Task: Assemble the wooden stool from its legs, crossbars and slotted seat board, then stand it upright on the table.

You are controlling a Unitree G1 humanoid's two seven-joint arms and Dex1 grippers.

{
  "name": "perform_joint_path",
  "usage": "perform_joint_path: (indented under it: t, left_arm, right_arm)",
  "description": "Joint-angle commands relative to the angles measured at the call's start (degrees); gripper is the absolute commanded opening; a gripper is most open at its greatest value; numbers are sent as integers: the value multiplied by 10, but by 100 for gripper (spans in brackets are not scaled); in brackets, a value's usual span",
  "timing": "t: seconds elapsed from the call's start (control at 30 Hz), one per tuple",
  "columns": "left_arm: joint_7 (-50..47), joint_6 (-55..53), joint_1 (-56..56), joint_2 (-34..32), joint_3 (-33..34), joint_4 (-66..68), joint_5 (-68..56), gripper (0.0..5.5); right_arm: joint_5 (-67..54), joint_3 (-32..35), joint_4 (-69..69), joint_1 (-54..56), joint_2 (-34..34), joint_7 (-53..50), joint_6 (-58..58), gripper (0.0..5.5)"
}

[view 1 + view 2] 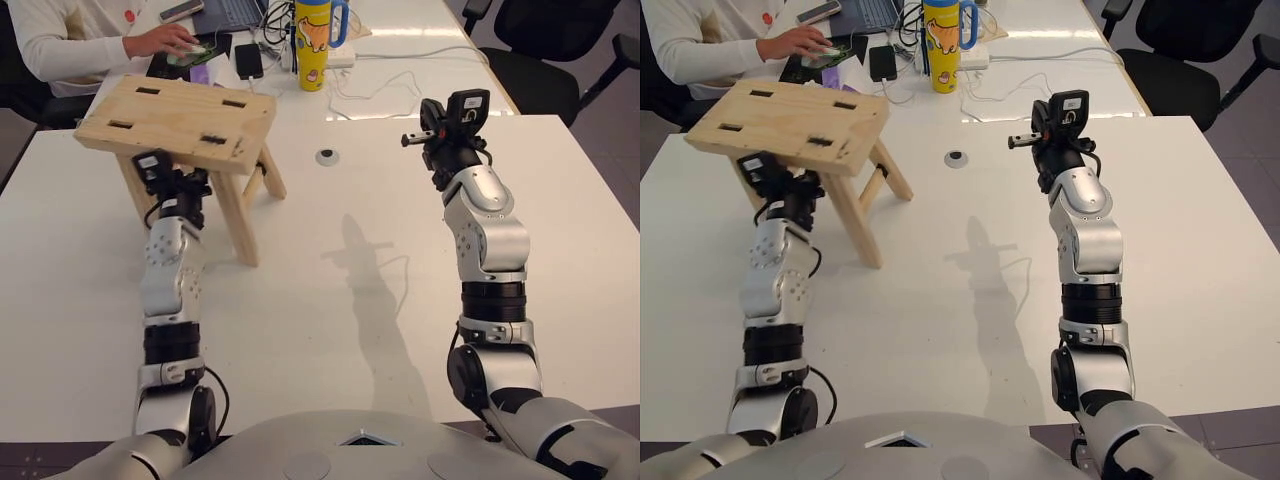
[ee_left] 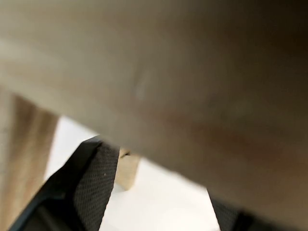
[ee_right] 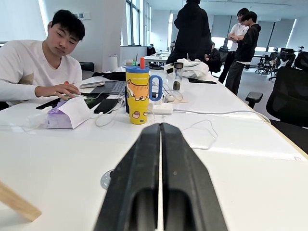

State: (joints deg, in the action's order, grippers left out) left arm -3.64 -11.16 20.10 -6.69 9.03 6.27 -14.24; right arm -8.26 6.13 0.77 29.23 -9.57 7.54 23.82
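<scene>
Plenty of bare tabletop (image 1: 330, 330) near the robot and between the arms. Right jaws are pressed together, holding nothing, raised over the far middle. Left jaws are spread apart beneath the seat board (image 1: 180, 115). The stool (image 1: 240, 215) stands by the tabletop's far-left corner.

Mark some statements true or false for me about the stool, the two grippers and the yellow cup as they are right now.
1. The stool stands seat-up on the table. True.
2. The right gripper holds a crossbar. False: it is shut and holds nothing, raised above the table.
3. The left gripper is beneath the stool. True.
4. The yellow cup lies on its side. False: it stands upright.
</scene>
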Motion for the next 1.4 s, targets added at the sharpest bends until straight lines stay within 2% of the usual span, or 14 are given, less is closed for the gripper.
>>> perform_joint_path:
  t: [0.03, 0.2, 0.27, 0.5, 0.7, 0.83, 1.4]
  left_arm:
    - [31, -12, 58, 17, -39, 61, 19, 280]
    - [33, -12, -72, -10, -56, 1, 70, 280]
    - [32, 2, -121, -17, -68, -29, 98, 260]
    - [44, 65, -225, -13, -106, -113, 143, 150]
    - [45, 105, -240, -4, -102, -107, 149, 57]
    - [42, 134, -247, -3, -99, -85, 156, 2]
    - [39, 168, -256, 4, -89, -56, 156, 2]
  right_arm:
    - [-4, 5, 8, 16, -1, 0, -2, 0]
    - [-5, 2, -2, -1, 3, 0, 3, 0]
    - [-4, 0, -5, -14, 4, 1, 2, 0]
    - [10, -15, -34, -134, 5, 14, -60, 0]
    - [45, -33, 20, -262, -8, 36, -201, 0]
    - [50, -43, 52, -282, -4, 46, -241, 0]
    - [60, -43, 94, -264, 6, 30, -286, 0]
